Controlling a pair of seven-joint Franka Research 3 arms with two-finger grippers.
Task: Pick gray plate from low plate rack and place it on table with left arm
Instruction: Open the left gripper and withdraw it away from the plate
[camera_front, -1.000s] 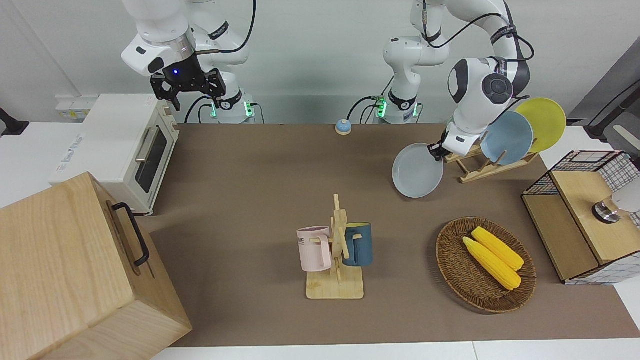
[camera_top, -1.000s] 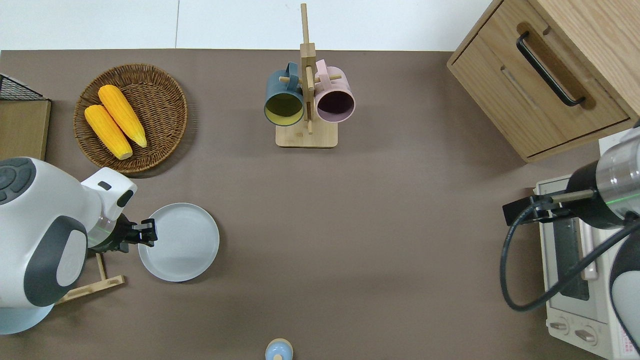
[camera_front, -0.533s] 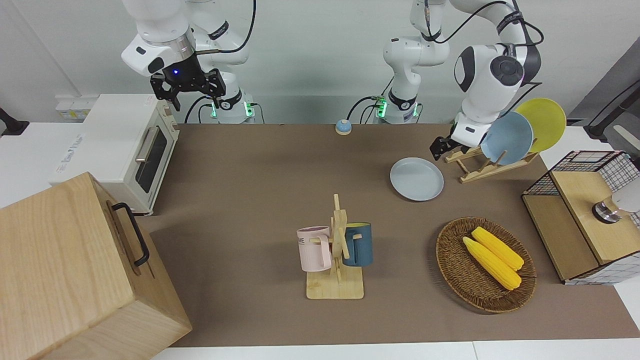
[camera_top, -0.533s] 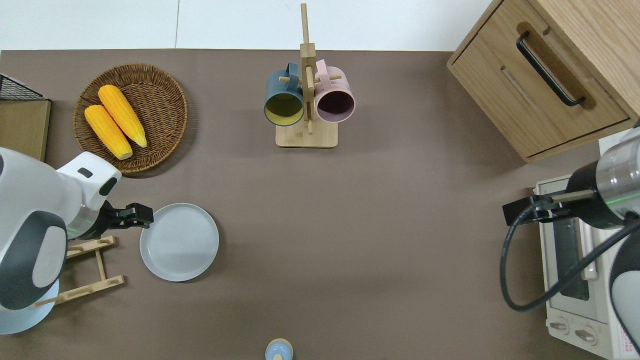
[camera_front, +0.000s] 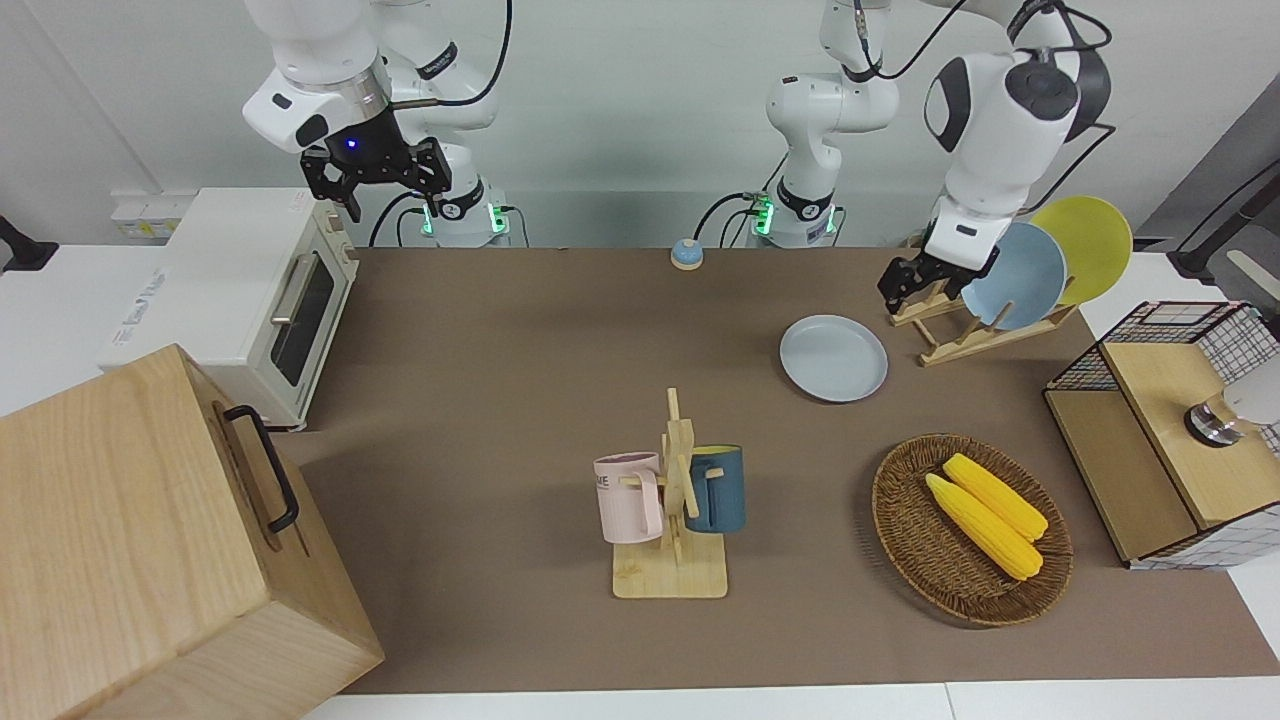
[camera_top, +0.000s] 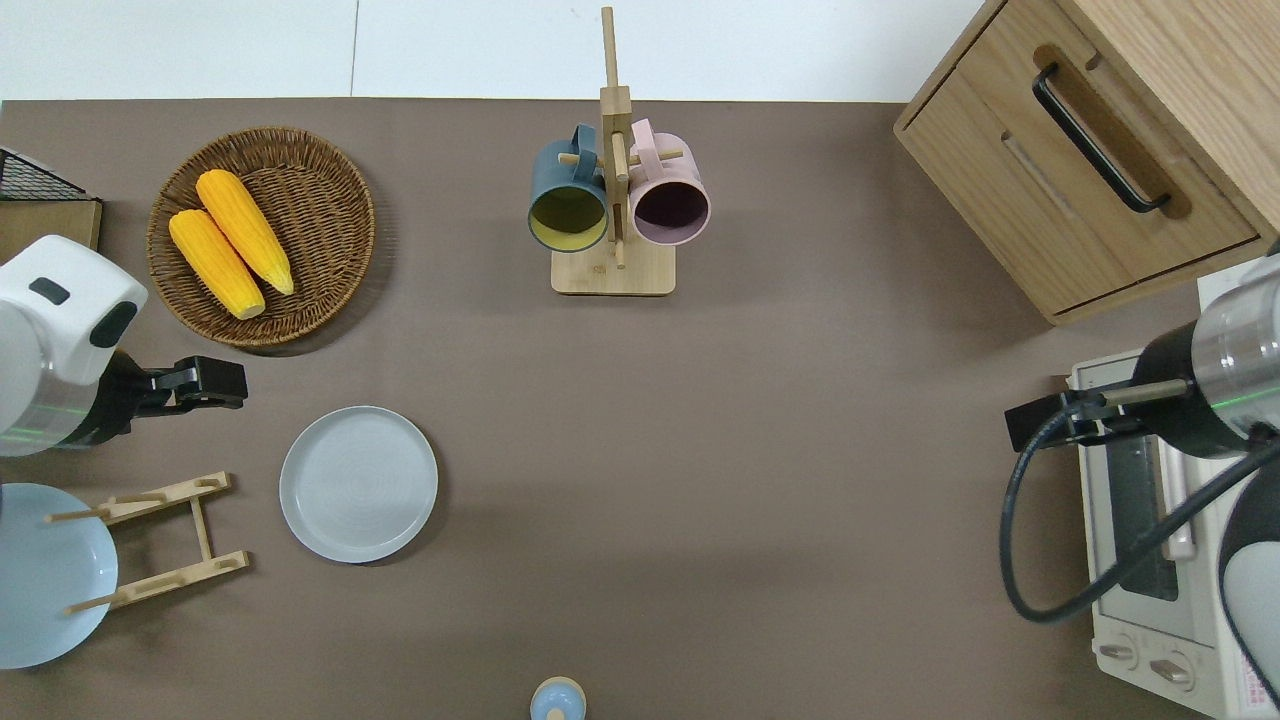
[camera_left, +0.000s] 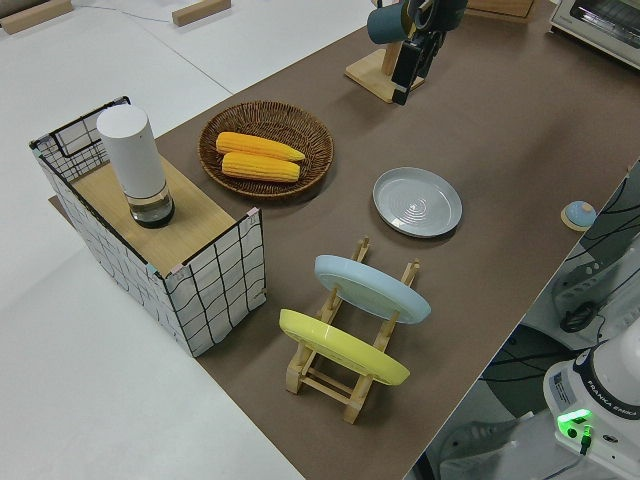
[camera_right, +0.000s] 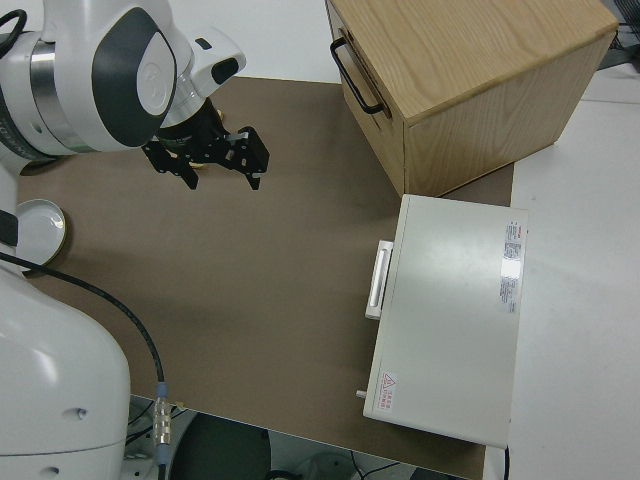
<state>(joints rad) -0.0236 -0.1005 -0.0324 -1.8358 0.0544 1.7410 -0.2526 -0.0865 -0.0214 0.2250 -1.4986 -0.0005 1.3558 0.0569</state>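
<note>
One table (camera_front: 520, 330) with a matte brown top is seen, and everything else is set on it or at its ends. One wooden cabinet (camera_front: 140, 540) with a black handle and one white toaster oven (camera_front: 240, 300) are placed at the right arm's end. One wire-sided box (camera_front: 1170, 420) is placed at the left arm's end.

Two arms are counted. The right one is parked, and the fingers of the right gripper (camera_front: 375, 185) are seen spread apart with nothing between them. The left gripper (camera_top: 205, 383) is held in the air over bare table between the basket and the gray plate, holding nothing; its jaws are fully parted.

One wicker basket (camera_top: 320, 170) holding two corn cobs (camera_top: 230, 245) is counted. One mug tree (camera_top: 612, 270) carries two mugs, one pink (camera_top: 670, 205) and one dark blue (camera_top: 567, 207).

Three plates are counted. The gray plate (camera_top: 358, 483) is laid flat on the table just beside the low plate rack (camera_top: 170, 540), clear of its rails. One sky-blue plate (camera_front: 1015, 275) and one yellow plate (camera_front: 1090, 245) are leaned in the rack.

One small blue-topped knob (camera_front: 686, 254) is seen close to the robots.
</note>
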